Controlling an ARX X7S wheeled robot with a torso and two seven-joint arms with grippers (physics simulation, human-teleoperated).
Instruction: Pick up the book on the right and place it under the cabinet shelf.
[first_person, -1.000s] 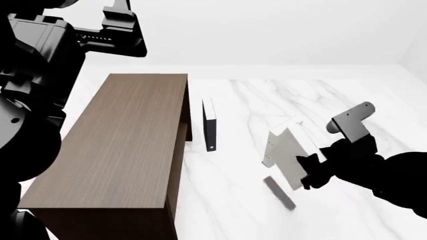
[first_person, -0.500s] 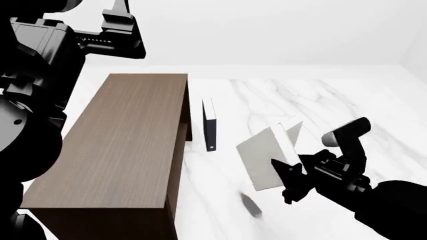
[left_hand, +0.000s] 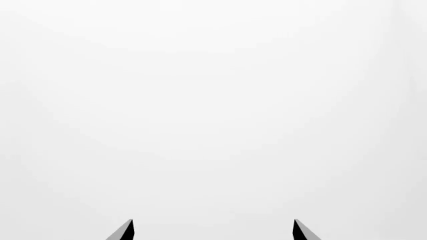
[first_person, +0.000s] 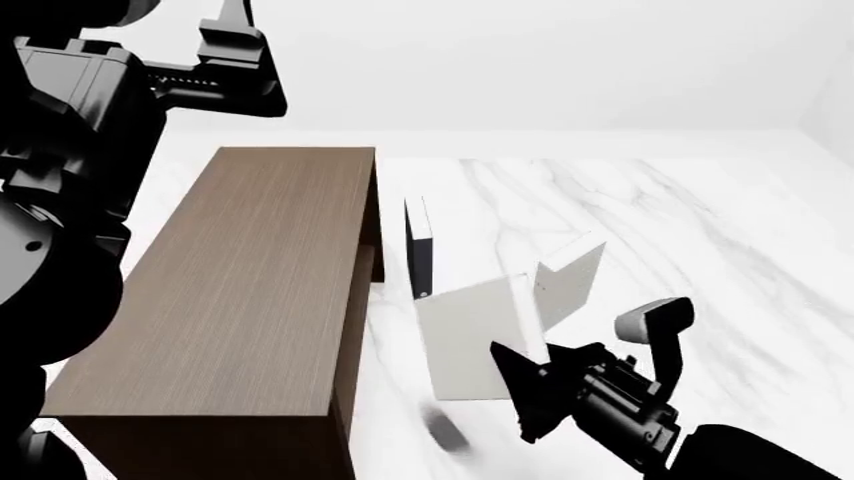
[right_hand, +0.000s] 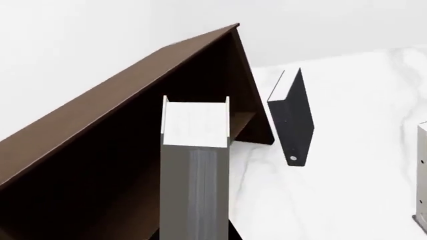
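Right pincer (first_person: 534, 385) carried book (first_person: 467, 340) leftward, nearer cabinet (first_person: 240, 300).

The left wrist view shows only two fingertips (left_hand: 125, 231) against blank white, the rest cut off. The cabinet's (first_person: 240, 290) inside is hidden from the head view; in the right wrist view the book (right_hand: 195, 165) covers part of its dark opening.

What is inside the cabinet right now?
Through the cabinet's open side, the right wrist view shows a brown shelf board with nothing visible on it. The rest is deep shadow, partly hidden by the book in the right gripper.
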